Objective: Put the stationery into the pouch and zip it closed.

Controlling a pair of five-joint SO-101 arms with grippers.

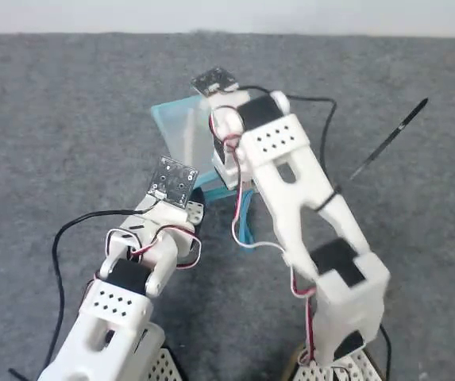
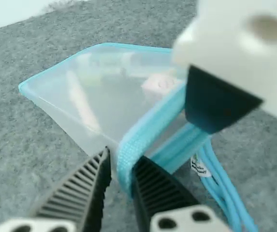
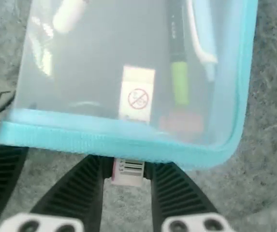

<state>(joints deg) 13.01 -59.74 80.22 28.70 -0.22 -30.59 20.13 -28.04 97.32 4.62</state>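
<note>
Right wrist view: hand (image 3: 127,164) pinches pouch's (image 3: 104,72) barcode tag (image 3: 128,174).

You're looking at a pouch (image 3: 80,87) that is showing frosted clear walls and sky-blue edging. Inside it, a pen (image 3: 179,72) is showing black and lime green. The tag (image 3: 128,170) is showing white with black bars. The left gripper (image 2: 121,162) and right gripper (image 3: 127,166) are wearing ribbed black fingers. Mottled grey carpet (image 1: 52,119) is lying underneath.
</note>
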